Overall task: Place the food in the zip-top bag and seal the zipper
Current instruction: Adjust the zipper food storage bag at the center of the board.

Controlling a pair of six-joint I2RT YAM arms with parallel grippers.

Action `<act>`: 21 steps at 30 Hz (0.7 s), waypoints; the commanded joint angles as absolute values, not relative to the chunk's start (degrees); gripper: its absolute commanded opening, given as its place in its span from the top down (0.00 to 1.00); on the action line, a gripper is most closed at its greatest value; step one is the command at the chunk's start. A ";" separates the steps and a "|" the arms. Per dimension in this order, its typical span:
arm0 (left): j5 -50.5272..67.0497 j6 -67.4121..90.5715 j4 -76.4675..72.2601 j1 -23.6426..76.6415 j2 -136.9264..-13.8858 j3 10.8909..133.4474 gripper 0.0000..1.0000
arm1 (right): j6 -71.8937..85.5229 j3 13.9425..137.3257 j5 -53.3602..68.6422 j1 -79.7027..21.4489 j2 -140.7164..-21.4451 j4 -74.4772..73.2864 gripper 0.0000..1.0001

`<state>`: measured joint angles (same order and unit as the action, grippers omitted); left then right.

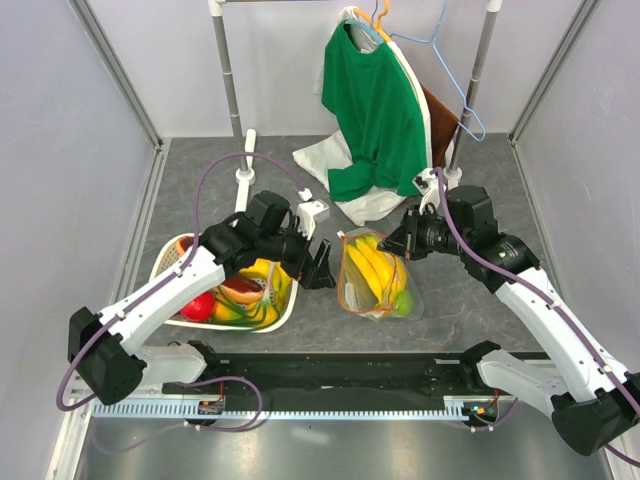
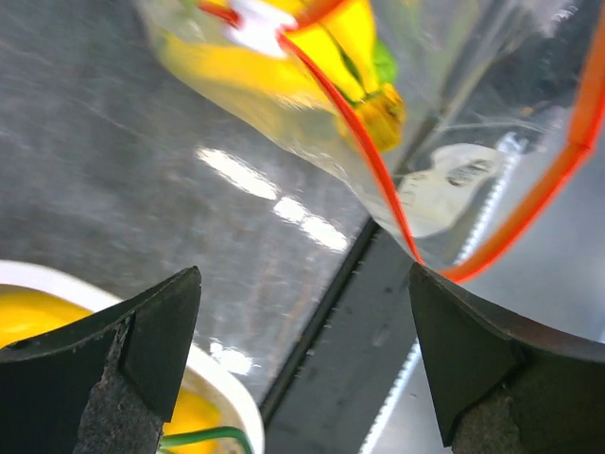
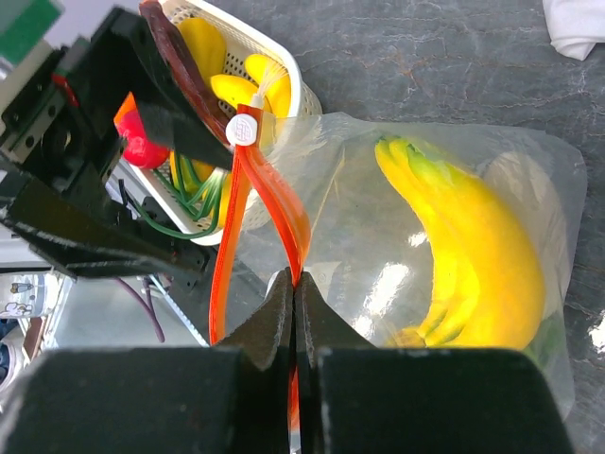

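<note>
1. My right gripper (image 3: 295, 293) is clenched on the zipper (image 3: 253, 203) at the right side of the zip-top bag (image 1: 378, 280).
2. My left gripper (image 1: 322, 265) is released, jaws wide, holding nothing. It sits between the basket (image 1: 168, 262) and the bag, just beside the bag's left edge.
3. The bag lies on the desk (image 1: 490, 185) between both arms, with the bananas (image 3: 473, 255) inside. More food sits in the basket.
4. The zipper's long axis runs from my right gripper toward my left. Its white slider (image 3: 241, 130) lies nearest the left gripper, so I judge that arm better placed.
5. The basket rim crowds the left side. Open desk lies beyond the bag.
</note>
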<state>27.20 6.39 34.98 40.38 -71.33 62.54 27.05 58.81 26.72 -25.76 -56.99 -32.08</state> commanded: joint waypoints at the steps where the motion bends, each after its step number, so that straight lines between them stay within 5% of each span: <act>1: 33.66 15.98 29.63 41.83 -67.33 60.30 0.03 | 28.04 61.44 25.84 -25.84 -56.34 -29.35 1.00; 9: 34.46 22.41 23.38 44.11 -69.16 58.36 0.11 | 28.12 61.26 24.61 -25.93 -55.81 -29.79 1.00; 15: 31.81 23.91 23.29 46.93 -73.03 59.67 0.34 | 28.21 61.08 24.52 -25.93 -55.37 -30.41 1.00; 18: 32.35 22.51 24.87 46.93 -74.18 62.48 0.49 | 27.60 61.52 24.43 -25.75 -54.93 -31.72 1.00; 21: 34.97 20.14 27.24 46.85 -75.06 66.78 0.89 | 25.85 62.57 23.65 -25.49 -53.88 -34.18 1.00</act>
<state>31.97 21.74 26.79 46.96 -74.70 60.07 27.27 59.00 24.67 -25.69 -56.25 -32.64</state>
